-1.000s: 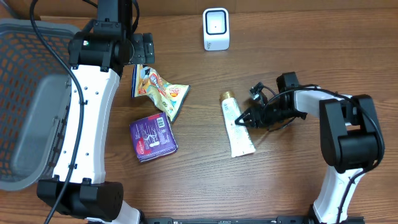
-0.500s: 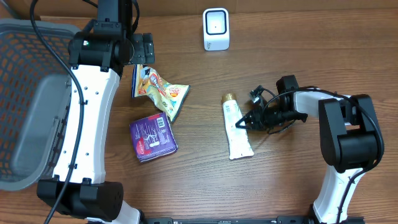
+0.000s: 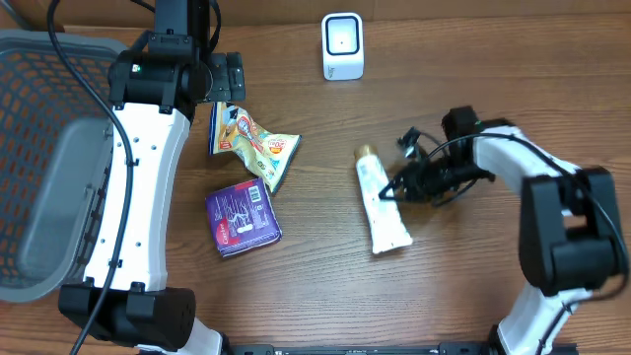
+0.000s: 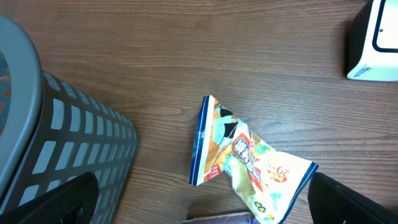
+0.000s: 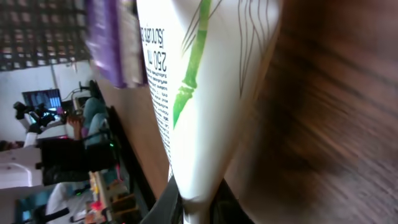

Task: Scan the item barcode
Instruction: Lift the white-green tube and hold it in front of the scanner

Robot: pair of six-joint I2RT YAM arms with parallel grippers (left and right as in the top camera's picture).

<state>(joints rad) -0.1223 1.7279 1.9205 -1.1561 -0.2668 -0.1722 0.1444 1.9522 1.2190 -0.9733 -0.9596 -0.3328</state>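
Right pincer [image 3: 391, 190]: pressed almost together, pinching the long edge of the white tube [image 3: 385, 212]; brought in low and side-on, likely because a flat tube offers only a thin edge to catch.
Tube position: lifted just off the table [image 3: 473, 79], centre-right, gold cap pointing to the far side, crimped end to the near side; well apart from the scanner [image 3: 342, 46].
Tube in the right wrist view: filling the frame, wall squeezed between the two dark fingers at the bottom edge.
Left pincer [image 3: 227, 89]: spread wide, gripping nothing, hovering over the far end of the snack bag [image 3: 254, 146]; apparently parked clear of the right arm's work.
Scanner: small white box at the far edge, window facing up, presumably so a package can be held over it.
Other goods: purple packet [image 3: 244, 219] just beside the snack bag; grey basket [image 3: 39, 118] at the left, probably for scanned items.
Writing on the tube: "250" beside a green bamboo-like stem; finer print too blurred to read.
Writing on the snack bag: "20" on a yellow patch; the rest not legible.
Writing on the purple packet: white print, too small to make out.
Barcode: one visible on the purple packet's exposed face.
Step in hand, as judged: lifting the tube, with presenting it to the scanner to follow.
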